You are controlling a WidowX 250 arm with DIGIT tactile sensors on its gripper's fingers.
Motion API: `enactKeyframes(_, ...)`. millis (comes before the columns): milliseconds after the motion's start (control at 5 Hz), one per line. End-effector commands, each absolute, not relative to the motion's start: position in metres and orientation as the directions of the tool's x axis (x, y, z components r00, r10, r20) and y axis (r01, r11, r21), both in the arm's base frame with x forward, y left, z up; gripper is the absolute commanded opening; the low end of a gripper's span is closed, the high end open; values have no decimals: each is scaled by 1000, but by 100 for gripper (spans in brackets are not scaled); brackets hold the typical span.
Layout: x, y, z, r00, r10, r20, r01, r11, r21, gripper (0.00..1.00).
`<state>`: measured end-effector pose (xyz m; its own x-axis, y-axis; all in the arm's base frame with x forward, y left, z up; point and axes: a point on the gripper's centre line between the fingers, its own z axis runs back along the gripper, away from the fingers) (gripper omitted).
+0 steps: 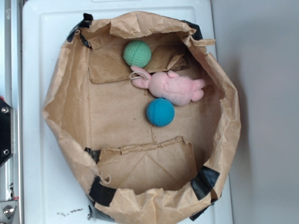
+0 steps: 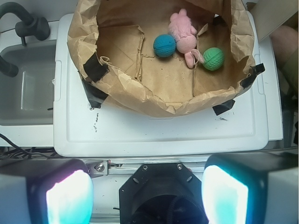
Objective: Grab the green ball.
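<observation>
The green ball (image 1: 137, 53) (image 2: 213, 59), pale mint with a ribbed surface, lies inside a brown paper bag (image 1: 70, 135) (image 2: 154, 100) near its far wall, touching the ear of a pink plush bunny (image 1: 173, 87) (image 2: 183, 31). A teal-blue ball (image 1: 160, 112) (image 2: 164, 45) lies on the bunny's other side. My gripper (image 2: 147, 193) is open, its two glowing pads wide apart with nothing between them, hanging well outside the bag above the robot's base. In the exterior view the gripper is out of frame.
The bag sits on a white tray-like lid (image 1: 37, 56) (image 2: 159, 135). Black tape patches (image 1: 204, 182) hold the bag's rolled rim. A sink with a black faucet (image 2: 21, 28) is left of the lid. A metal rail (image 1: 9, 56) runs along the exterior view's left edge.
</observation>
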<state>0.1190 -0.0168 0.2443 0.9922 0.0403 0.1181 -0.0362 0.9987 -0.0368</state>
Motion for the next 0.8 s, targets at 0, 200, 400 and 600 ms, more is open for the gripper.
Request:
enactKeyframes(0,119,-17,244,992,40,118,-36,999,-37,100)
enactKeyframes(200,144,-18,235,986,136,93,-135,991,-20,100)
enactKeyframes(400,160,-25,227,970,232,79,-235,972,29,100)
enactKeyframes(600,174,-24,225,931,352,100,-357,933,41,100)
